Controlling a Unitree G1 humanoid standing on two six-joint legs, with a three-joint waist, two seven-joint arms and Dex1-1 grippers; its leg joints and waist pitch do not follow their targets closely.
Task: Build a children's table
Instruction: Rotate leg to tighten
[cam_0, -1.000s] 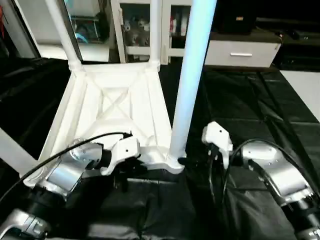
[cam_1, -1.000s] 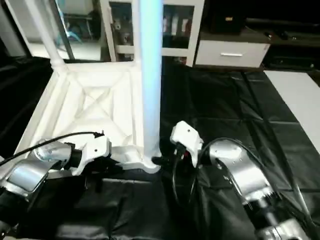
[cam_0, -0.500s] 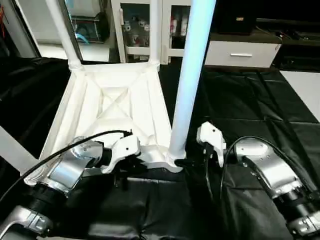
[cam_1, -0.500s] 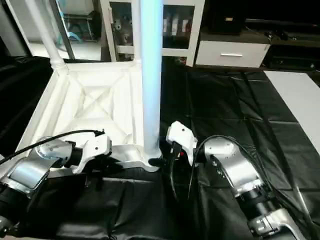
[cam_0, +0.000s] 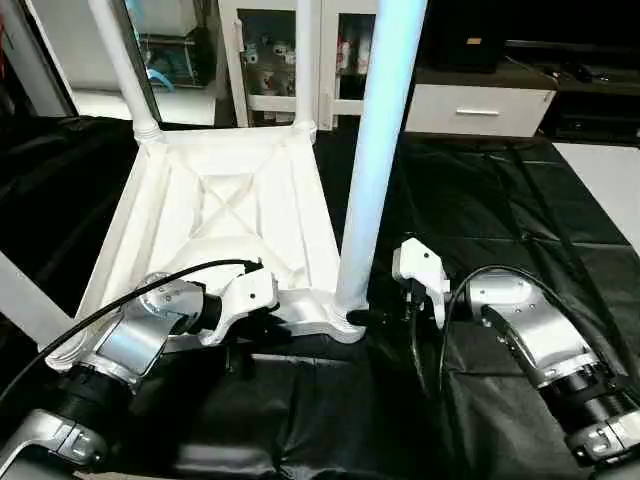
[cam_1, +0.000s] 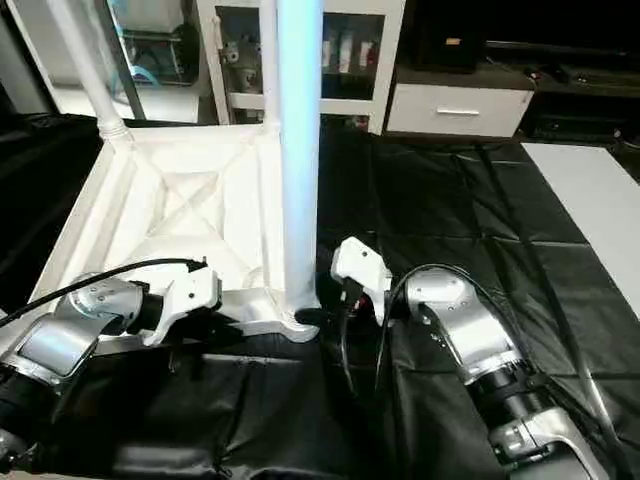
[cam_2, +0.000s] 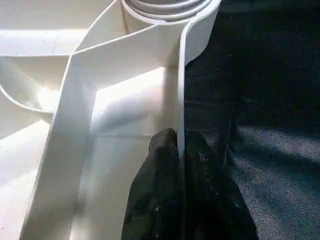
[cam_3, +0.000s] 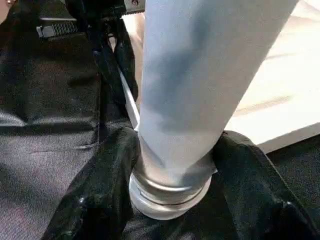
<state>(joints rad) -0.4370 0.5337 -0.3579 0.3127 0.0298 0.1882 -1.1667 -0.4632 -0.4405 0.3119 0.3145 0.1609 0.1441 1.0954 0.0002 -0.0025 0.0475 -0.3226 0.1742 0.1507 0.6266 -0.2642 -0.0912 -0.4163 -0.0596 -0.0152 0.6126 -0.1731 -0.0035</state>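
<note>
Partly hidden — left end effector (cam_2: 180, 150) pinches tabletop (cam_0: 230, 210) rim; right end effector (cam_3: 172, 165) clasps leg (cam_3: 195, 90) base.

Head stereo pair looking down over forearms, wrist cameras close up, all sharing the near corner socket (cam_0: 340, 322)

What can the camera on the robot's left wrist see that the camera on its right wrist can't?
Left wrist view alone: the left gripper pinched shut on the thin rim wall of the white table top, seen close, with the ribbed inside beside it.

Right wrist view alone: the right gripper, its black fingers on either side of the bottom of the near leg, which stands in its corner socket.

Both: the white table top, that corner socket with the leg's ringed end, and the black cloth underneath.
</note>
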